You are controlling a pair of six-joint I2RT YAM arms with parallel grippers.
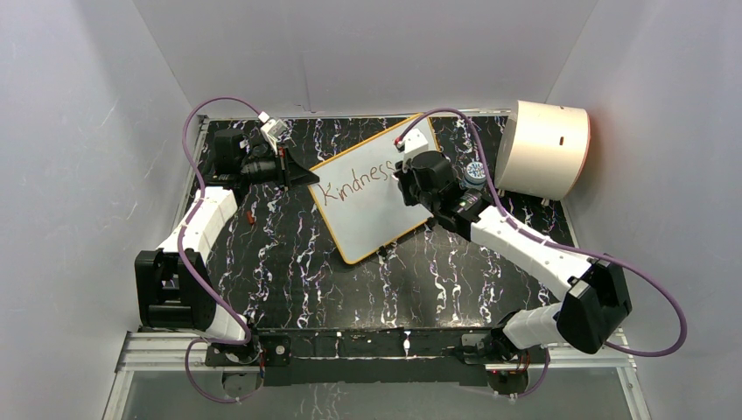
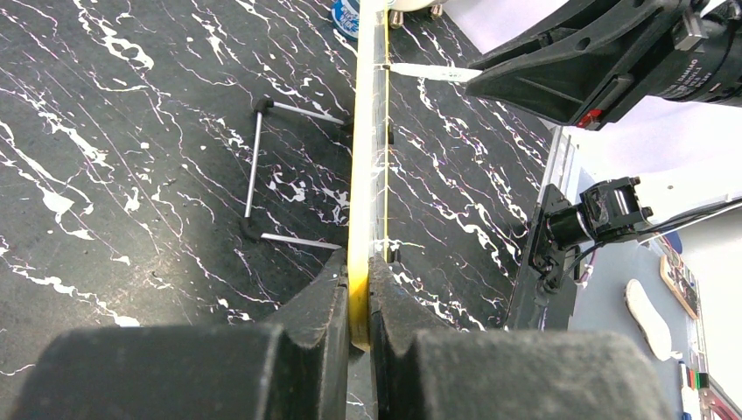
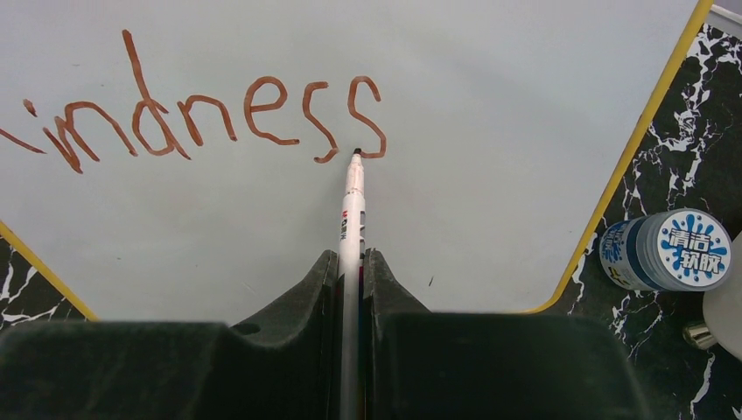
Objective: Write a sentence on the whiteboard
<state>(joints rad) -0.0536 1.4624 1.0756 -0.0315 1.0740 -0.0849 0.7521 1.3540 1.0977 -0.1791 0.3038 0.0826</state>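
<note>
Yellow rim of the whiteboard (image 1: 376, 219), set on the far half of the mat (image 1: 289, 258), was pinched at its left edge by my left gripper (image 2: 359, 273). One word of the sentence (image 1: 354, 182), "Kindness", stood written; I judged the remainder outstanding. My right gripper (image 3: 351, 262) was clamped on the marker (image 3: 353, 210), tip at the final "s". The left wrist and top external views showed the edge clamp; only the right wrist view showed the tip on the board.
</note>
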